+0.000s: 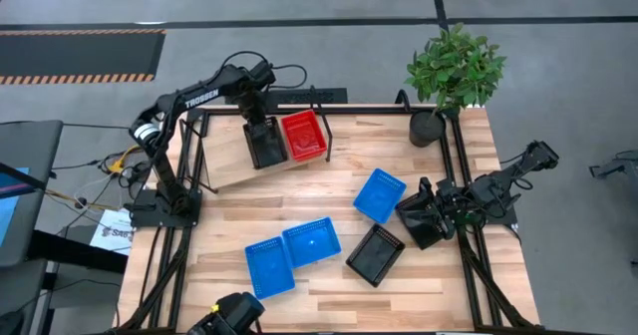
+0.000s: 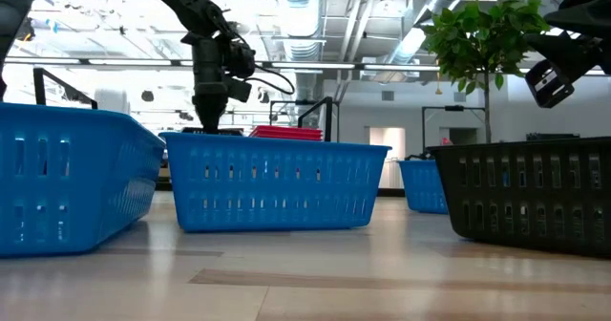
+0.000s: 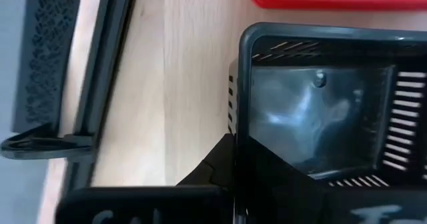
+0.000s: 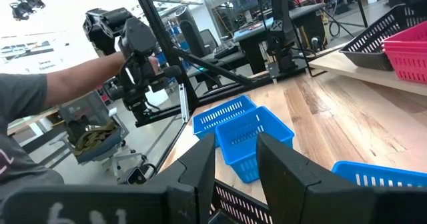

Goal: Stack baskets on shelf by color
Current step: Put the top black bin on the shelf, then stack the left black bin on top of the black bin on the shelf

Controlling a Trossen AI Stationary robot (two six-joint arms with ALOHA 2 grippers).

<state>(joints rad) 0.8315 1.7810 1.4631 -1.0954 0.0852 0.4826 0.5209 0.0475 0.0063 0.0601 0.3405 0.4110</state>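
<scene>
A black basket (image 1: 266, 143) lies over the tilted plywood shelf (image 1: 224, 161) at the far left, beside a red basket (image 1: 304, 136). My left gripper (image 1: 261, 119) stands above the black basket's far end, pointing down, shut on it. In the low view a blue basket (image 2: 272, 182) hides the held one. On the tabletop sit three blue baskets (image 1: 269, 267) (image 1: 312, 242) (image 1: 380, 194) and two more black baskets (image 1: 376, 254). My right gripper (image 4: 237, 164) waits at the table's right edge, open and holding nothing. My left gripper holds the black basket by its far short wall (image 3: 239, 131), one finger (image 3: 213, 167) outside and the other inside the hollow. The fingers come from above, pointing down. The basket sits level with its opening up; whether its bottom rests on the shelf I cannot tell.
A potted plant (image 1: 454, 71) stands at the far right corner. The shelf's black frame (image 3: 100, 84) runs beside the held basket. A dark mesh (image 4: 240, 204) shows just under my right gripper. Beyond the table a person's arm (image 4: 67, 84) reaches toward other equipment.
</scene>
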